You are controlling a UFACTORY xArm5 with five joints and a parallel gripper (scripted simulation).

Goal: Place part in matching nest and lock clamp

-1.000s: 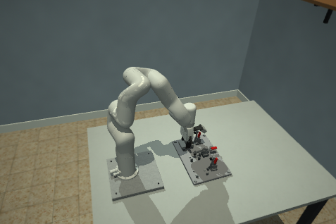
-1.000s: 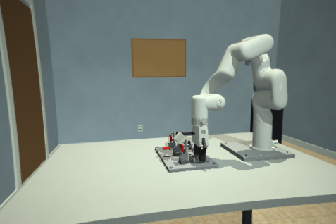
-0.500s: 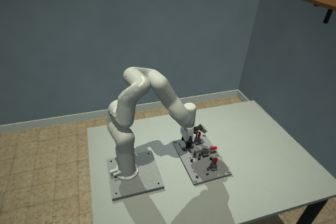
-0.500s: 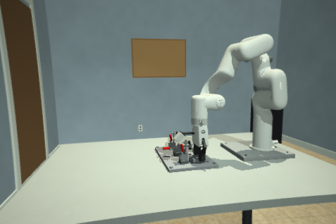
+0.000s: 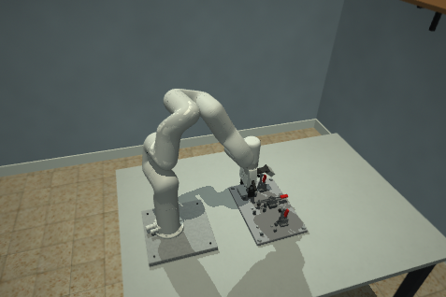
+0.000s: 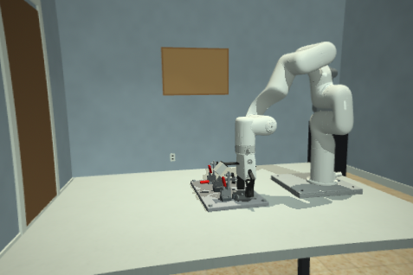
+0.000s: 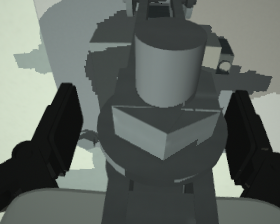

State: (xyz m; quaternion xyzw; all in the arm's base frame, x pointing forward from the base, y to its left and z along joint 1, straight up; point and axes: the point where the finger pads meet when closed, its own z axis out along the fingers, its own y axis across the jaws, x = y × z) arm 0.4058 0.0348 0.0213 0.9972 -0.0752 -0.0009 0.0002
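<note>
Top view, left side: the jaws (image 5: 251,190) (image 6: 247,188) are down by the fixture's (image 5: 281,237) (image 6: 237,205) left edge, spread fully open, gripping nothing. Wrist cam has a grey cylinder (image 7: 168,70) on a disc (image 7: 108,135) between them, gaps both sides. Can't pick out the part or its spot, sorry. Further right, plenty of worktop (image 5: 359,201) (image 6: 129,225) past the fixture.

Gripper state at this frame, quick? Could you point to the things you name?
Gripper (image 5: 251,190) (image 6: 247,188) (image 7: 152,105): open, fingers spread wide, holding nothing.
</note>
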